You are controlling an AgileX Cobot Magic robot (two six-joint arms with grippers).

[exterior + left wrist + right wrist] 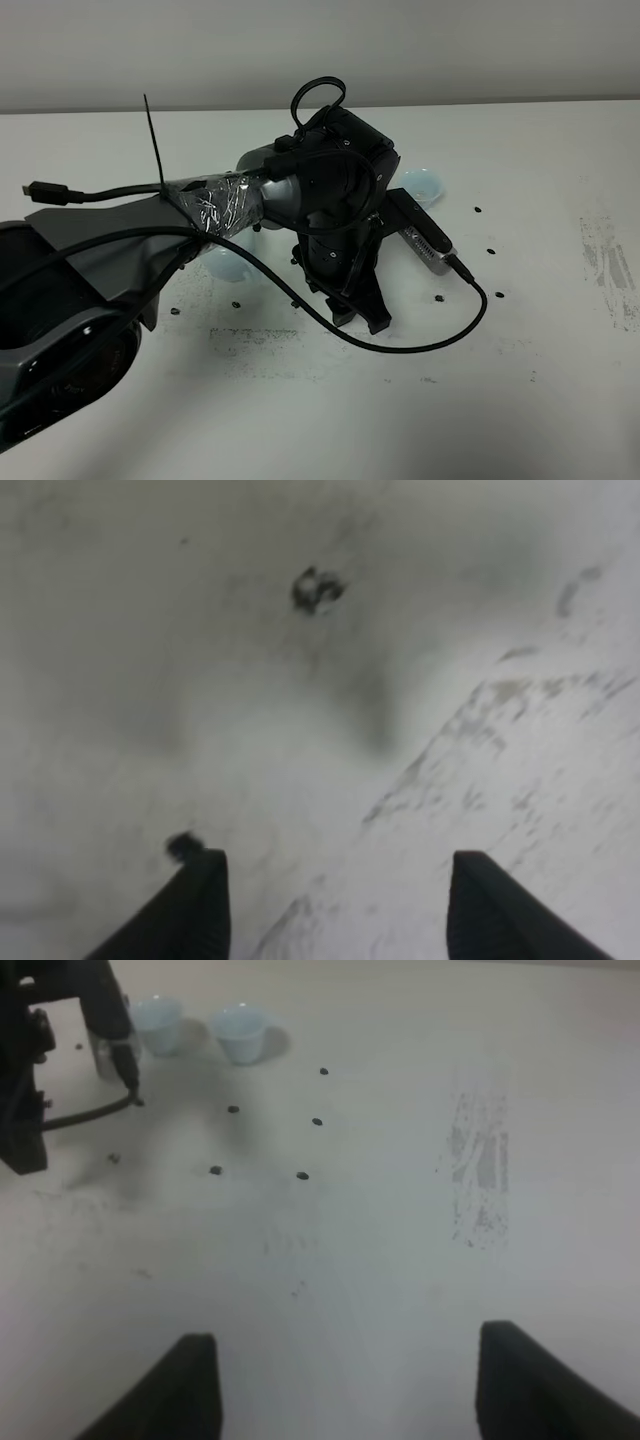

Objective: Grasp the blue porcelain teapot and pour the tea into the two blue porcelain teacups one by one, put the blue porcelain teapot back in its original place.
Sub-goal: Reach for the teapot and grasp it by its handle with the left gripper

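Jaws left and right gape wide, empty; left jaws should square onto the handle of the half-hidden pale-blue glossy porcelain teapot before closing.

- The left arm hides most of a pale-blue piece; pot or cup cannot be told.
- One teacup shows only partly behind the wrist.
- The left wrist view is blurred: marks on the table smear, and the picture's edge cuts off the left pincer.
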